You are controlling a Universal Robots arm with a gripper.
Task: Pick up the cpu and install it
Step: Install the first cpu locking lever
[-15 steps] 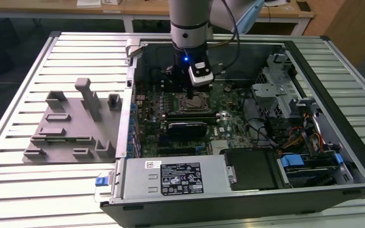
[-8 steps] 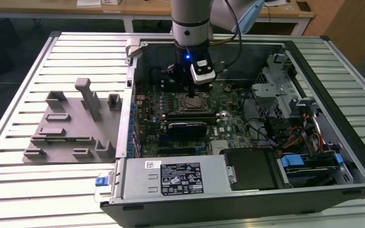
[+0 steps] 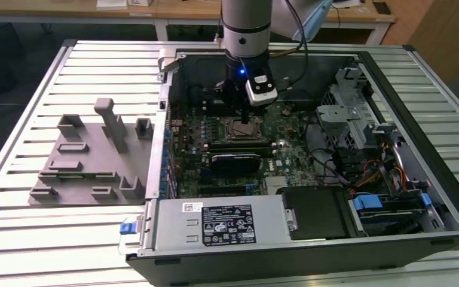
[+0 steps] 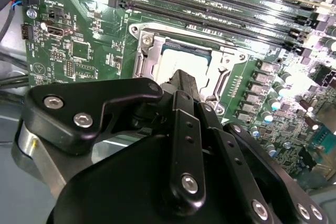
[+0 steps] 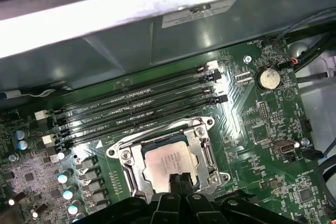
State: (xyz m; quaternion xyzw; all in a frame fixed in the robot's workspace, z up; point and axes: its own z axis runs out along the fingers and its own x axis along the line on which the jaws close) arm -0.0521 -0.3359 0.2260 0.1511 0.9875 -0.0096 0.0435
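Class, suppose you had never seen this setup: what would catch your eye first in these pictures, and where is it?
The open computer case on the slatted table, with the arm reaching down into it. In the first wrist view the tool sits right at the cpu, which lies in the socket beside the long memory slots. On the exterior view's left a grey fixture lies on the table.

robotics lab or test workshop. open computer case (image 3: 309, 179) lying on a slatted metal desk (image 3: 54, 239), circuit board (image 3: 238, 149) exposed. robot arm (image 3: 245, 30) reaching down into the case. grey moulded holder block (image 3: 94, 161) beside the case. wooden tables (image 3: 181, 12) along the back, dark floor.
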